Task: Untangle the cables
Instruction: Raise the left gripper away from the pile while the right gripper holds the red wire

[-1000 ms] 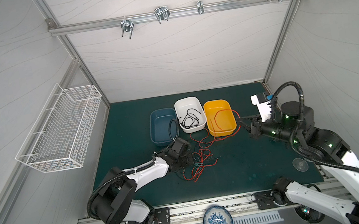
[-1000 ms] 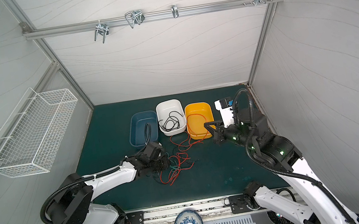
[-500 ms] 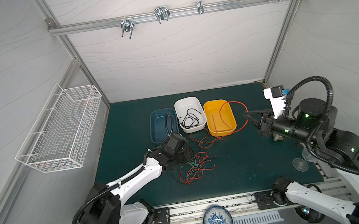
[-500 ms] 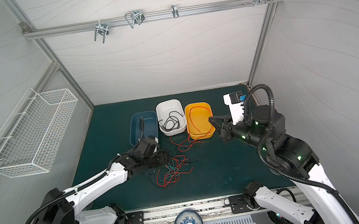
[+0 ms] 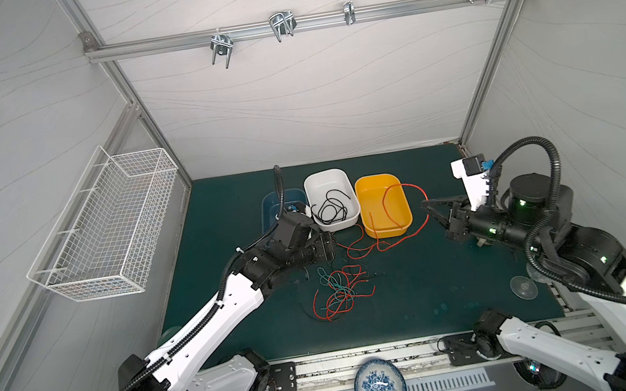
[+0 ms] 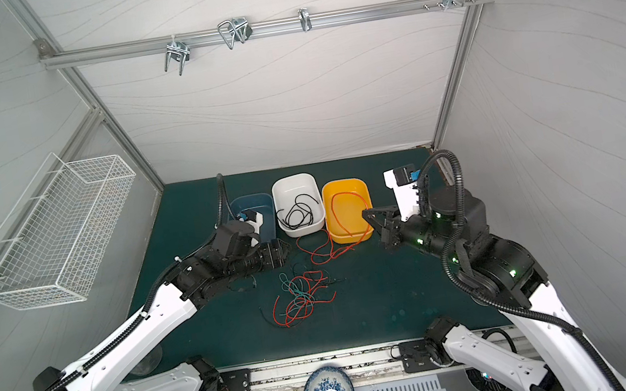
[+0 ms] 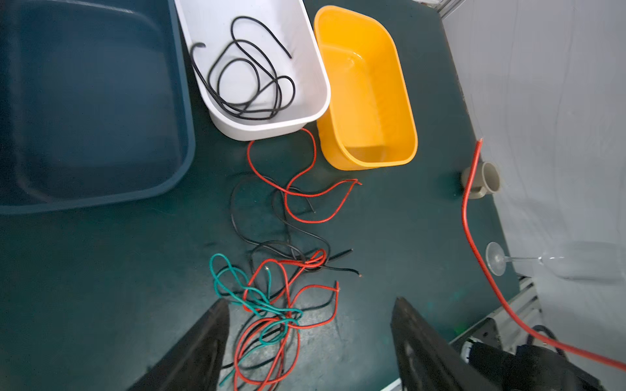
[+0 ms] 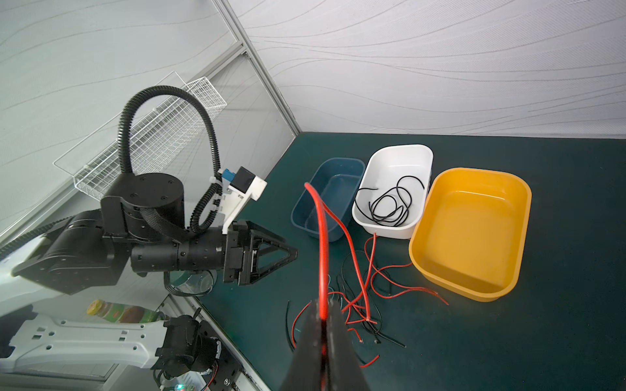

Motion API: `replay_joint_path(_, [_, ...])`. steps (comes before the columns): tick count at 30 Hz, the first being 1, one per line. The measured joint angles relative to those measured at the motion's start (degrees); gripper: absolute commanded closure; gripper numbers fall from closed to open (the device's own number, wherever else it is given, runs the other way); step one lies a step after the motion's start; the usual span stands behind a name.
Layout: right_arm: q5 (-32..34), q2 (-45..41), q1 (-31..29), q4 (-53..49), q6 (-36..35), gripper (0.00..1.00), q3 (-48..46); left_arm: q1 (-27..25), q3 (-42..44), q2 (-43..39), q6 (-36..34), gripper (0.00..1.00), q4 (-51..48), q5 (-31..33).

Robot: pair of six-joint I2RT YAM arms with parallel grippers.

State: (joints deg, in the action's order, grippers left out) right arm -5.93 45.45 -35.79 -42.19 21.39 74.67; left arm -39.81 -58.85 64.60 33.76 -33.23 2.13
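Note:
A tangle of red, teal and black cables [image 5: 338,293] [image 6: 297,299] lies mid-mat. My left gripper [image 5: 329,246] [image 6: 284,251] hovers just behind it, open and empty; in the left wrist view the tangle [image 7: 271,304] lies between and beyond the spread fingers of this gripper [image 7: 310,301]. My right gripper [image 5: 426,202] [image 6: 364,212] [image 8: 321,303] is shut on one red cable [image 5: 406,185] [image 8: 320,237], which arcs over the yellow bin [image 5: 388,231] and trails down to the mat. A loose black cable [image 5: 330,208] [image 7: 250,78] rests in the white bin [image 5: 327,173].
A blue bin [image 5: 271,211] stands left of the white one. At the right edge stand a wine glass [image 5: 523,287] and a grey cup [image 7: 481,179]. There is a patterned plate [image 5: 379,383] at the front rail and a wire basket [image 5: 106,227] on the left wall.
My left gripper has opened, let go of the tangle and drawn back toward the bins. My right gripper has lifted its red cable, which now loops over the yellow bin.

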Motion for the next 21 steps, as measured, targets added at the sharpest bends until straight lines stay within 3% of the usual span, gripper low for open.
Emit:
replay_joint_path(8, [0.0,-0.3,0.2,-0.1,0.0,1.00,-0.9,1.2,1.1,-6.6,-5.7,0.13,-3.1,6.0])
replay_joint_path(21, [-1.2,1.5,0.2,0.2,0.0,1.00,-0.9,1.7,10.3,-17.0,-11.3,0.12,-1.1,15.0])
